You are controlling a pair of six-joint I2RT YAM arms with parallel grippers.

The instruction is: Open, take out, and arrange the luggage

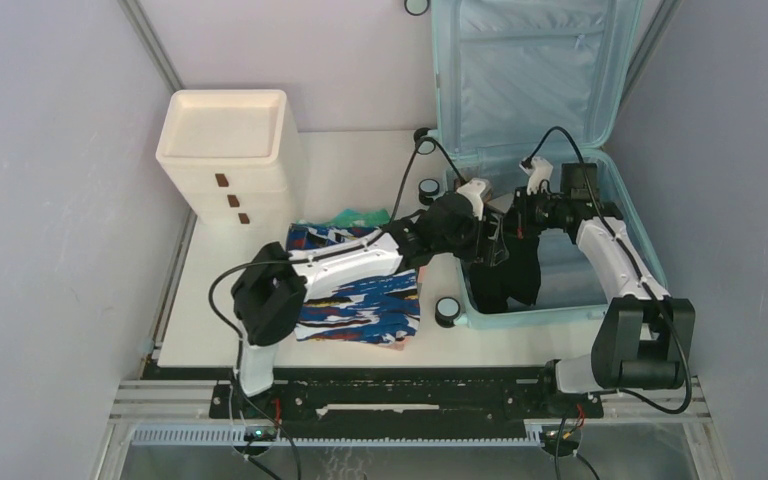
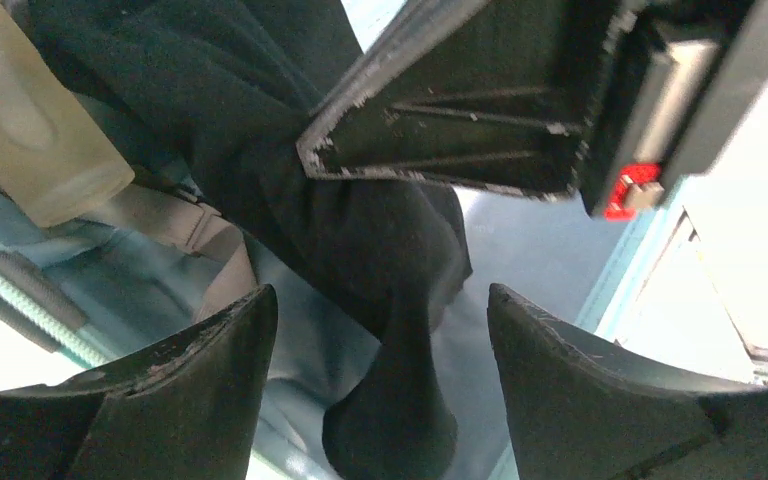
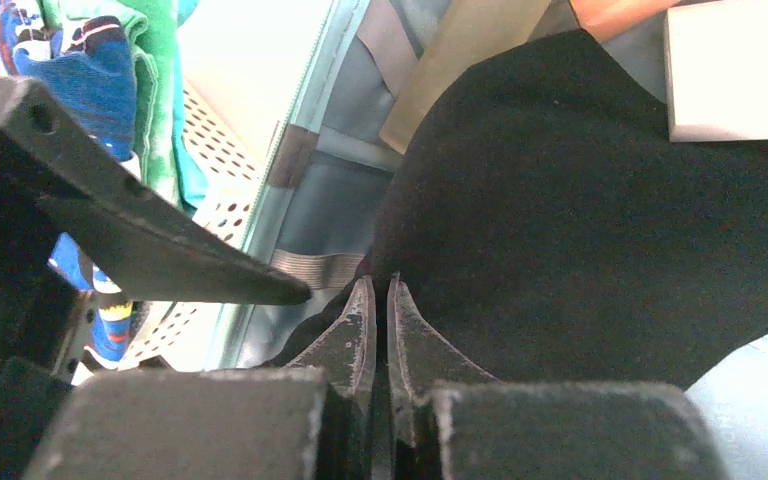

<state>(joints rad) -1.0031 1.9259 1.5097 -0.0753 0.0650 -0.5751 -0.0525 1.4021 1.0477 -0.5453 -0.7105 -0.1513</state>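
- Where the table's right rear corner lies, the luggage stands open: its base is flat on the table and its lid is propped upright against the back wall, showing light blue lining.
- Three of its caster wheels show along the left side of the base.
- A black garment hangs limp over the front left part of the base, its lower end draped down inside the shell.
- The right gripper is above the base with its fingers pressed together, pinching the top edge of the black garment.
- The left gripper reaches in from the left, just beside the right one; its jaws are spread wide, and the dark cloth hangs beyond the gap without either finger touching it.
- A beige strap lies across the lining behind the garment.
- Left of the luggage, a stack of folded patterned clothes in blue, white and red rests on the table, with a green cloth at its far edge.
- Farther left, near the rear left corner, stands a cream-white drawer cabinet with three small dark handles.
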